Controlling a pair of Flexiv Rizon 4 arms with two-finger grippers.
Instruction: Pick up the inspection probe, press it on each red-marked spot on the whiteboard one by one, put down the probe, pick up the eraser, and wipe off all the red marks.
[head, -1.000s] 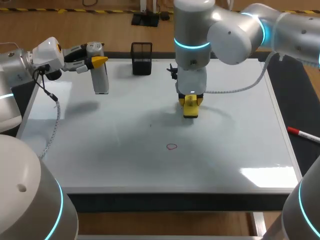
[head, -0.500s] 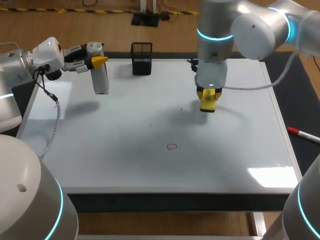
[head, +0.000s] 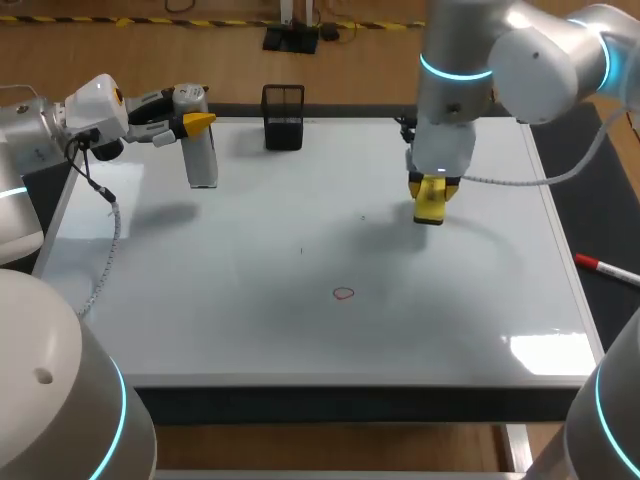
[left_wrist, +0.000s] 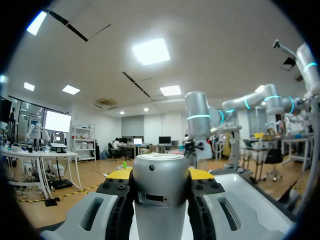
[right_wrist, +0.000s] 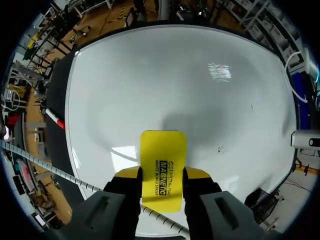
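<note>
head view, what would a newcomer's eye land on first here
The bright yellow eraser clamped in the right gripper over the far right part of the whiteboard stands out most. Next is the silver probe held upright by the left gripper at the far left corner, and one small red mark alone near the board's middle.
</note>
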